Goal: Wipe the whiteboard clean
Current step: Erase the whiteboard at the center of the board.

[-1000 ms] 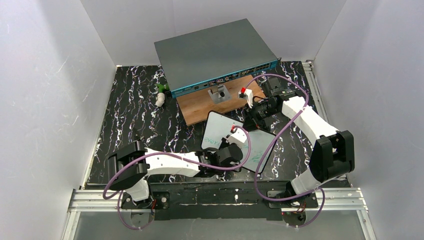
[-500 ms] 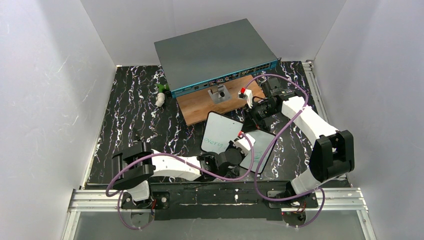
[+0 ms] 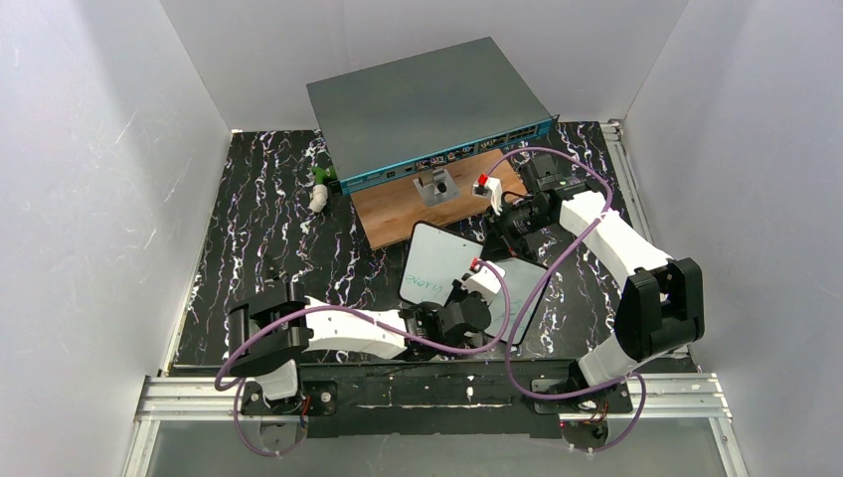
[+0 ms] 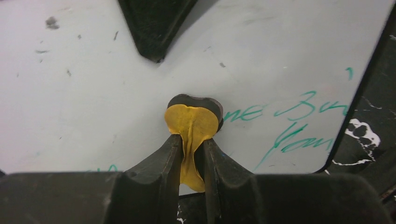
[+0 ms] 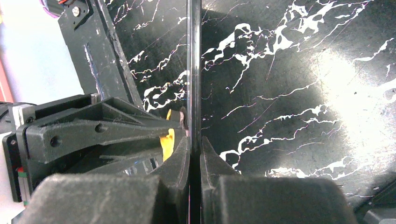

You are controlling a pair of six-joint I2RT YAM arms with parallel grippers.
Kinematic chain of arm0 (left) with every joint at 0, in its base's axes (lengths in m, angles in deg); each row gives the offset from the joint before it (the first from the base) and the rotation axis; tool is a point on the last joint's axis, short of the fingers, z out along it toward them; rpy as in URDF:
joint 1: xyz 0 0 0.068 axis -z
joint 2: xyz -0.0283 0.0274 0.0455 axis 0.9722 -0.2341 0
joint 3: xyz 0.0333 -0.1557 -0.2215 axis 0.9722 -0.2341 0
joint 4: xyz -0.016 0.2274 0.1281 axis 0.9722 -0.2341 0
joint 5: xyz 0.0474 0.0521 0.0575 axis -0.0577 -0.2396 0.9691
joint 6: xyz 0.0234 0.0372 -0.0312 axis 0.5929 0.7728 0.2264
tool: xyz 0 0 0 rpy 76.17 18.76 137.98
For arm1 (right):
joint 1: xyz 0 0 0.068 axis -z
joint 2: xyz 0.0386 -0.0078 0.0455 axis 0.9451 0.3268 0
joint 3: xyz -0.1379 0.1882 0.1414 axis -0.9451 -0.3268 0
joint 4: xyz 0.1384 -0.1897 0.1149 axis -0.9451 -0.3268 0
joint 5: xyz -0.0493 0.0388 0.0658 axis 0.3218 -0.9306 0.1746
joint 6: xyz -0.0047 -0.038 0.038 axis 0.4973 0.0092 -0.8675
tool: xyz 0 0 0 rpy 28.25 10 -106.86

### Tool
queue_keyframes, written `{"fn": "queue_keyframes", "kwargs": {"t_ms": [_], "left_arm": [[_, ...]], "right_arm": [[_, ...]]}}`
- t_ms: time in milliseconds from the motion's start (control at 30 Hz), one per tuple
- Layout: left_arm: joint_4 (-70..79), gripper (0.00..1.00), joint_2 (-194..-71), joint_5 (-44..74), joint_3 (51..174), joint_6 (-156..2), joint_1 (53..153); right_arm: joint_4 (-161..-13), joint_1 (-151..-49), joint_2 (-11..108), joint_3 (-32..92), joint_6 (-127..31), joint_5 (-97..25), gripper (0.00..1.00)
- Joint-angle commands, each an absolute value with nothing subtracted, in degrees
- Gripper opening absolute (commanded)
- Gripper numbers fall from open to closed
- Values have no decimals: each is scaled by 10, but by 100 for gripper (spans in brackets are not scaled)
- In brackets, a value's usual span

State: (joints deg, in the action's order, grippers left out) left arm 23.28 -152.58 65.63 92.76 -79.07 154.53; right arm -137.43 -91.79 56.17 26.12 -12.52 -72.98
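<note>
The whiteboard (image 3: 442,253) lies tilted on the black marble table in front of the wooden board, with green handwriting (image 3: 427,281) on its left part. My left gripper (image 3: 481,298) is over its right part, shut on a yellow eraser pad (image 4: 192,122) whose dark felt face presses on the whiteboard (image 4: 93,93). Green writing (image 4: 289,116) lies just right of the pad. My right gripper (image 3: 505,238) is shut on the board's far edge, seen edge-on (image 5: 194,56) between its jaws (image 5: 194,144). The eraser (image 5: 166,140) shows there too.
A large grey box with a teal front (image 3: 427,109) stands at the back, over a brown wooden board (image 3: 398,214) with a small metal bracket (image 3: 434,186). A small white and green object (image 3: 319,189) lies at the back left. White walls enclose the table.
My left gripper has slid to the right across the whiteboard with the eraser pad. The right gripper has kept its hold on the board's edge.
</note>
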Motion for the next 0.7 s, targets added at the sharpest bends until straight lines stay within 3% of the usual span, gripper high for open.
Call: {"fn": "queue_keyframes", "kwargs": {"t_ms": [0, 167, 367, 667], "left_arm": [[111, 0, -1525, 740, 939, -850, 1517], [79, 0, -1526, 733, 958, -862, 1519], [163, 0, -1533, 683, 969, -809, 1550], [165, 0, -1576, 674, 1015, -803, 1569]], "right_arm": [[-1387, -929, 563, 262, -96, -721, 1], [-1387, -929, 563, 262, -95, -719, 1], [-1387, -929, 562, 263, -95, -721, 1], [-1387, -929, 561, 262, -94, -721, 1]]}}
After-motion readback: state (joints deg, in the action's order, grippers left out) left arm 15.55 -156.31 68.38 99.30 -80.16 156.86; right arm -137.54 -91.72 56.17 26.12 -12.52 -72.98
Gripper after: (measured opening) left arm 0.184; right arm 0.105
